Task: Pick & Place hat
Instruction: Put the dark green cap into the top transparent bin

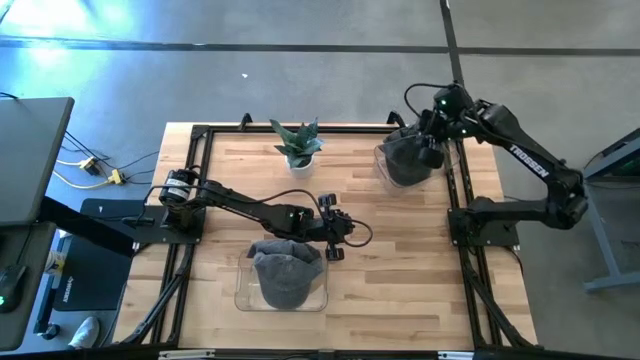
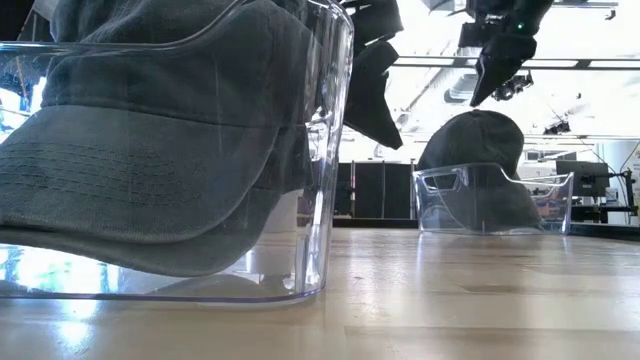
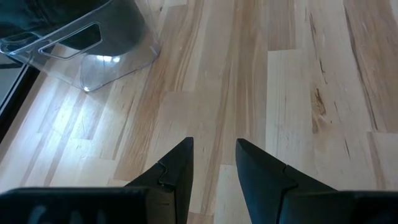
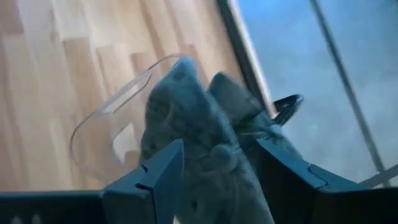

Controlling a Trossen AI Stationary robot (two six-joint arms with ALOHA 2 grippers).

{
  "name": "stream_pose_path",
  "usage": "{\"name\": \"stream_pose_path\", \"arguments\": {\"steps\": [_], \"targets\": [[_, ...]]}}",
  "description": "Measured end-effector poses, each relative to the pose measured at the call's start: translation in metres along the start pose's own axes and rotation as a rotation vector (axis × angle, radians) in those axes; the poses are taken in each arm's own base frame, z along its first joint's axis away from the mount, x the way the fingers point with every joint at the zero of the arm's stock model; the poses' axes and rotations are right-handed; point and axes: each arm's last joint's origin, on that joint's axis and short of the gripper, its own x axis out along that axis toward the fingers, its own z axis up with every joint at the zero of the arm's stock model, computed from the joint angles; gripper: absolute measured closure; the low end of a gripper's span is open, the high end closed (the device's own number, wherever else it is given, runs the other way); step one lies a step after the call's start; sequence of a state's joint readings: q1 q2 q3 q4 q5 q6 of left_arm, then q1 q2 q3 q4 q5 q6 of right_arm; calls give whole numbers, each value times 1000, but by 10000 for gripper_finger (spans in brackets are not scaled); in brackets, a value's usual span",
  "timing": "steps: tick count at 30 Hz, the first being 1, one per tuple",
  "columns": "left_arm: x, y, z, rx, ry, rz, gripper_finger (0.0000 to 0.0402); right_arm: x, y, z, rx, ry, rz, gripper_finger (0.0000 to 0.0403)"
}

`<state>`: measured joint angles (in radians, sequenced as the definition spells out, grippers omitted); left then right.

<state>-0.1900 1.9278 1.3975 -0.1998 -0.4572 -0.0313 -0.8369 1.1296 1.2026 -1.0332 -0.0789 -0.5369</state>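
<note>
A dark grey hat (image 1: 403, 160) sits crown up in a clear bin (image 2: 440, 200) at the table's far right. My right gripper (image 4: 221, 144) hangs open just above the hat (image 4: 186, 118), a finger on either side of the crown and a gap below it in the low view. A second grey hat (image 1: 285, 275) fills another clear bin (image 1: 240, 290) near the front edge. Over bare wood at the table's middle my left gripper (image 3: 214, 142) is open and holds nothing.
A small potted plant (image 1: 298, 142) stands at the far edge, left of the far bin. Black frame rails (image 1: 455, 190) run along the table's sides. Bare wood lies between the two bins and at the front right.
</note>
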Motion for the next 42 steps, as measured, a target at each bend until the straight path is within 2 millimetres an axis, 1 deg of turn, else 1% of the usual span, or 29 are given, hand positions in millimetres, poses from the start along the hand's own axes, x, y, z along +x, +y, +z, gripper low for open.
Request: {"name": "stream_pose_path", "arguments": {"steps": [2, 7, 11, 14, 18, 24, 30, 35, 38, 42], "targets": [[0, 0, 0, -2, -4, -6, 287, 5, 0, -1, -33, 30, 17, 200], [0, -1, 1, -1, -13, -30, 287, 19, -6, 1, -138, 116, -31, 166], [0, -1, 1, 2, -10, -46, 287, 33, -5, 0, -179, 170, 66, 161], [0, -1, 1, 4, -8, -48, 287, 41, -1, 0, -179, 191, 164, 168], [0, -1, 1, 4, -8, -48, 287, 44, 6, -4, -108, 223, 294, 188], [0, -1, 1, 4, -8, -48, 287, 39, 15, -8, 45, 211, 508, 222], [0, -2, 1, 3, -8, -50, 287, 35, 19, -14, 156, 299, 549, 253], [0, -1, 1, 3, -8, -50, 287, 33, 22, -15, 181, 289, 620, 279], [0, -2, 1, 4, -8, -50, 287, 31, 25, -16, 151, 298, 650, 310], [0, -1, 1, 4, -8, -49, 287, 30, 27, -18, 131, 327, 664, 373]]}}
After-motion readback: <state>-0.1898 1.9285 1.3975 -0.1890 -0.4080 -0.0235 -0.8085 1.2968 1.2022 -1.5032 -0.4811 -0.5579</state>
